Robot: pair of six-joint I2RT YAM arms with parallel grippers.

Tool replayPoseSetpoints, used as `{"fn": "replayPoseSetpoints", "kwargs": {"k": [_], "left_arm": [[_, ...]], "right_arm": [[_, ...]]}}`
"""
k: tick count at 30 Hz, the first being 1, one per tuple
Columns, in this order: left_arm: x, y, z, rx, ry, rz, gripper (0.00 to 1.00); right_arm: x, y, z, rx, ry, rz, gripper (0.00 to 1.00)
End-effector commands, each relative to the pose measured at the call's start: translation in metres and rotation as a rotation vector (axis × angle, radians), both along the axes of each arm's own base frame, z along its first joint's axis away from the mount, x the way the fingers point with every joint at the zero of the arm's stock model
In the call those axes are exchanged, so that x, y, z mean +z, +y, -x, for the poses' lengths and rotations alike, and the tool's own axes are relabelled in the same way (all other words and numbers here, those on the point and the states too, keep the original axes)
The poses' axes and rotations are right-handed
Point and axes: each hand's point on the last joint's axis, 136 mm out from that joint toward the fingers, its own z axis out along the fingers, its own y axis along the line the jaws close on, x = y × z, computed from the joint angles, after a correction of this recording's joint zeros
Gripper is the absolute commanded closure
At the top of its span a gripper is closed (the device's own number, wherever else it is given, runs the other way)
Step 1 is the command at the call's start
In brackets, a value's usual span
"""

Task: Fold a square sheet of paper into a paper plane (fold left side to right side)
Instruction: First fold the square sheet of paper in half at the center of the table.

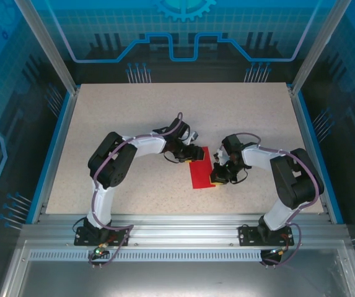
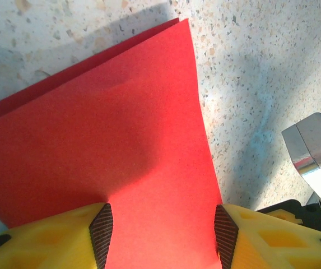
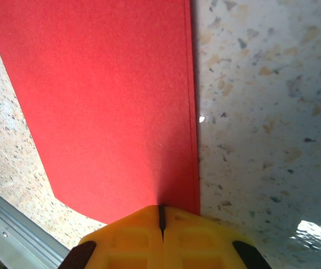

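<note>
Top view: a speckled beige counter (image 1: 134,111) with two robot arms reaching in from the near edge. Between them, just right of centre, lies the red sheet of paper (image 1: 201,172), already doubled over into an upright rectangle. The left gripper (image 1: 191,153) sits at its far left corner. The right gripper (image 1: 218,177) sits at its near right edge. The two grippers are near each other.

Left wrist view: the sheet of paper (image 2: 121,151) lies flat on the counter (image 2: 272,67). A second red layer peeks out along its upper left edge, so the layers are not quite flush there. The left gripper (image 2: 163,238) is released, its jaws standing apart with the paper running between the black pads (image 2: 101,235). Whether the pads touch the paper cannot be told.

Right wrist view: the right gripper (image 3: 161,213) is clenched, its yellow fingers (image 3: 126,241) pressed together at the paper's long right edge (image 3: 194,112), where two layers meet. Whether it pinches that edge or only bears down on it cannot be told.

Risks, as a judgement: thin paper on a smooth counter slides easily, so a push from either gripper could drag the layers further out of line and set a crooked crease. A clenched gripper moving along the edge could wrinkle or tear it. With the grippers this near, they could bump.
</note>
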Motion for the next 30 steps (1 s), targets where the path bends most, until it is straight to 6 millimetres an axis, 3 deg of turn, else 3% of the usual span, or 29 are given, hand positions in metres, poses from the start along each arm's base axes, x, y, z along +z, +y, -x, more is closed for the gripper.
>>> {"fn": "replayPoseSetpoints", "kwargs": {"k": [1,20,25,30], "left_arm": [[-0.019,0.016,-0.016,0.033,-0.002,-0.052,0.44],[-0.021,0.048,-0.076,0.149,-0.024,-0.058,0.43],[0.005,0.05,-0.08,0.146,-0.066,-0.017,0.42],[0.05,0.064,-0.079,0.153,-0.143,0.007,0.41]], "right_arm": [[-0.024,-0.031,0.017,0.011,0.055,0.188,0.98],[-0.023,-0.028,0.021,-0.006,0.057,0.164,0.97],[-0.02,-0.019,0.022,-0.037,0.054,0.108,0.97],[-0.011,-0.01,0.023,-0.079,0.023,0.08,0.97]]}}
